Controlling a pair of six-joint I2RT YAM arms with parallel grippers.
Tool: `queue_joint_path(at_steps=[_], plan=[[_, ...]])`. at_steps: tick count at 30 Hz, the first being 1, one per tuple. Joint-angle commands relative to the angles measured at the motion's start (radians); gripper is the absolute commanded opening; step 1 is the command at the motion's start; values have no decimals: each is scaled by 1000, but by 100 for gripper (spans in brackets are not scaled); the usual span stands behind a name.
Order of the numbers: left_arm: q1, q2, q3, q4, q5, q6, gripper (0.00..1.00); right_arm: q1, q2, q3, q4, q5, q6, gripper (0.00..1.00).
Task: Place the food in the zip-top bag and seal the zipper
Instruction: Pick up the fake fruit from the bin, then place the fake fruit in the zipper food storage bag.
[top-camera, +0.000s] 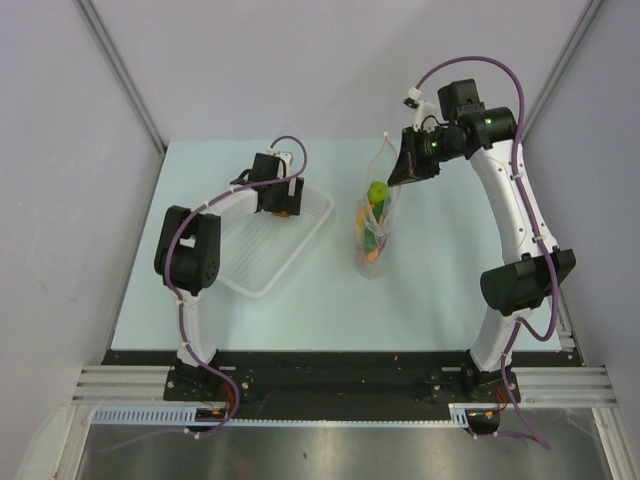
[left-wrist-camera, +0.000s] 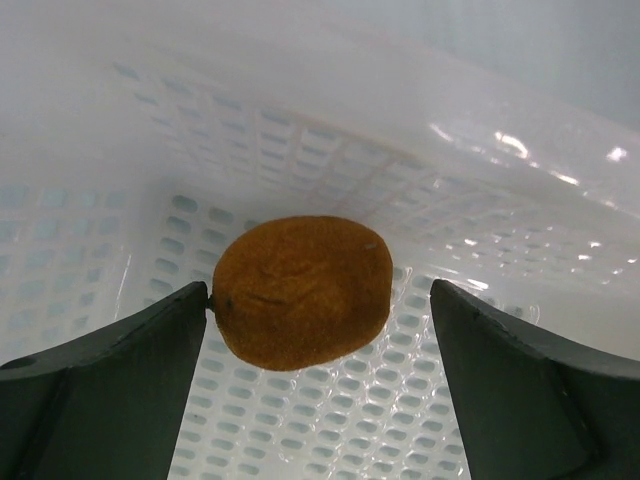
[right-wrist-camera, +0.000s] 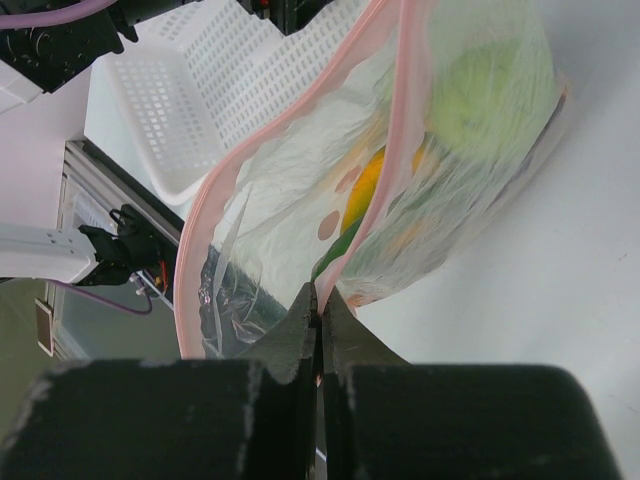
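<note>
Left arm is bent over one white tray (top-camera: 255, 268), with the left gripper (left-wrist-camera: 320, 295) spread wide around one brown oval food piece (left-wrist-camera: 300, 292) lying inside. Right arm is stretched far forward, right gripper (right-wrist-camera: 318, 300) pinched shut on the zipper (right-wrist-camera: 398, 150) of one zip-top bag (right-wrist-camera: 262, 228), which is held up. One lime-green ball (right-wrist-camera: 490, 90) is seen inside; the other pieces can't be counted.

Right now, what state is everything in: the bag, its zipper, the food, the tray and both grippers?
zip-top bag: held by its mouth edge, food pieces inside.
zipper: open, not sealed.
brown food piece: lying in the tray, not clamped.
tray: upright on the table.
left gripper: open around the brown food piece.
right gripper: shut on the zip-top bag's mouth edge.
</note>
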Motion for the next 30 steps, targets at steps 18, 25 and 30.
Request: queue_joint_path(at_steps=[18,25,30], plan=[[-9,-489,-66,176,491,58,61,26,-33,-10,7,-20,-76,0],[-164,-522,115,236,679,-65,63,49,-27,-4,29,-27,-37,0],[-242,-476,149,248,910,31,65,57,-24,2,32,-28,-34,0]])
